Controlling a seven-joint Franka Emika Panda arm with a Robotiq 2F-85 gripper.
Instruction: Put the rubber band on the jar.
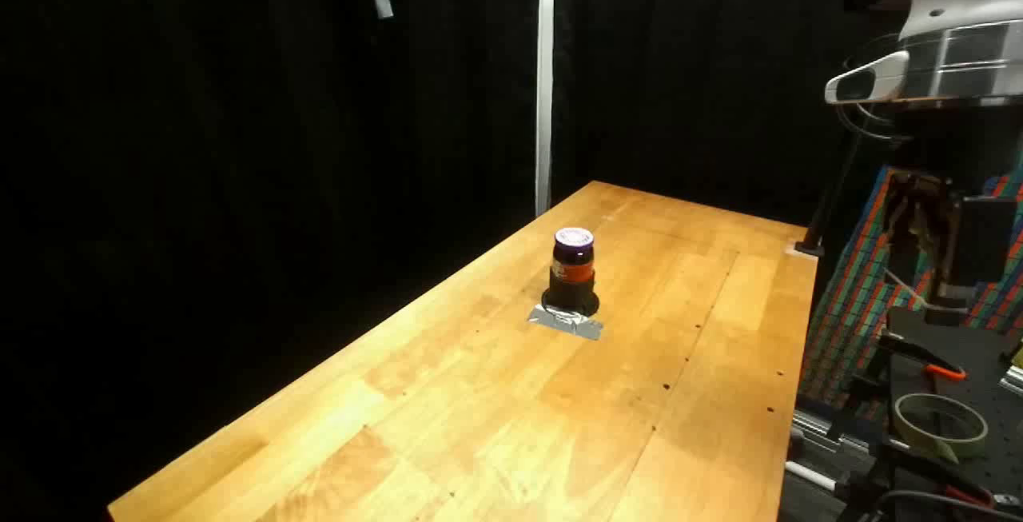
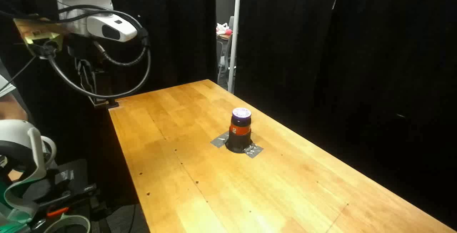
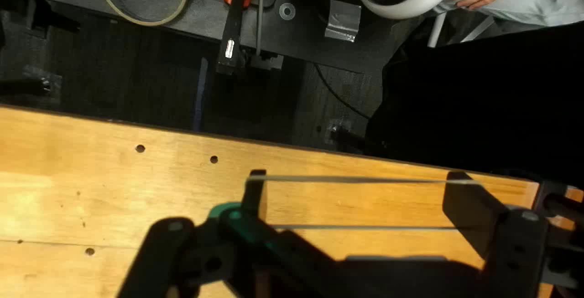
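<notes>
Rubber band (image 3: 328,179) is looping around the wide-spread fingers (image 3: 470,206) of the hand (image 3: 358,197), well apart from the jar (image 2: 241,128), which is standing in or on a dark holder (image 2: 238,142) on the worktop (image 2: 303,183). An off-centre descent would be risking a snag on the lid (image 2: 241,113) or an early slip. Darkness is obscuring the fingers in both exterior views; the wrist view is missing the jar.

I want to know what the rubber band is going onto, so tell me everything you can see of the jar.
The jar stands upright, its lid on, pale and printed on top with a purple rim. Its dark, glossy body looks like glass and carries a red-orange label. Its lower part seems hidden inside a black flanged holder, which grey tape fixes to the wooden table. The rubber band isn't around it.
</notes>
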